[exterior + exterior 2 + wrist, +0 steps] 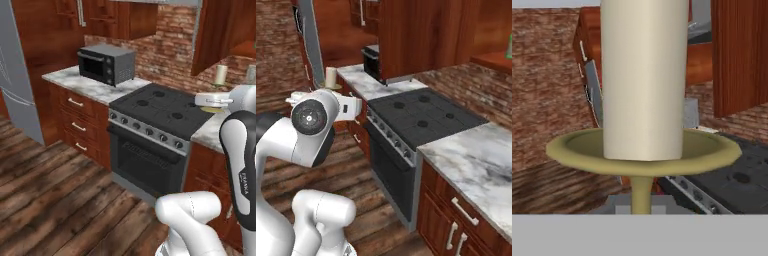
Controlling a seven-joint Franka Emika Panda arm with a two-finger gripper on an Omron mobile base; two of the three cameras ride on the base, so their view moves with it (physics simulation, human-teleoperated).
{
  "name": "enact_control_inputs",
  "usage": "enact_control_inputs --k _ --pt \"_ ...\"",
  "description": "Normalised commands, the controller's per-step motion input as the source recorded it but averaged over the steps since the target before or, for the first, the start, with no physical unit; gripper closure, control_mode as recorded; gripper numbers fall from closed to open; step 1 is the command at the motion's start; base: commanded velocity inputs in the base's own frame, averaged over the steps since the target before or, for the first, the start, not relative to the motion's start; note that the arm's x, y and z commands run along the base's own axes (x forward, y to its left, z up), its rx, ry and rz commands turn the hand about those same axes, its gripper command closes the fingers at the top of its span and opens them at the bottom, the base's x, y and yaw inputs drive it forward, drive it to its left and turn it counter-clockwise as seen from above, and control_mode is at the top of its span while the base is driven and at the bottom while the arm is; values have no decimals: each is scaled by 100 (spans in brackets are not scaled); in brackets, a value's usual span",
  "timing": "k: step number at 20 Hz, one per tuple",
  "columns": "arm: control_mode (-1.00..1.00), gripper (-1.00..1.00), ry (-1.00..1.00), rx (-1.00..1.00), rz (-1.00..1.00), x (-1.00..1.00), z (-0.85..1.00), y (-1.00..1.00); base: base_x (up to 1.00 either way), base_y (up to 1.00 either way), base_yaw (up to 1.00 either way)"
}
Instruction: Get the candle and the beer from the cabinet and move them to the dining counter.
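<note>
A: How far has the task been carried?

B: Of 2 items, 1, the candle point(643, 80), has been lifted clear of the cabinet point(225, 30); neither is judged delivered.

A: And the gripper point(216, 101)?

B: It is clenched on the candle's stem, the candle held upright directly above it.

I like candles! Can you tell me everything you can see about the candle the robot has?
The candle is a thick, smooth, cream-white cylinder, standing upright on a dull brass-yellow holder with a round saucer dish and a thin stem below. No flame shows. The gripper is shut on the stem and holds the candle in the air, next to the stove, not resting on any surface.
</note>
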Motion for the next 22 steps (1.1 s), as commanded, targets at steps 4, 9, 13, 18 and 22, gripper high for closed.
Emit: enact_control_inputs --k 4,9,13,18,22 --pt "100 100 0 0 0 0 0 0 -5 0 100" --pt "100 100 0 0 0 0 0 0 -5 0 100" --pt "100 100 0 0 0 0 0 0 -4 0 100" --pt "100 100 0 0 0 0 0 0 -2 0 100" --pt "100 100 0 0 0 0 0 0 -1 0 100"
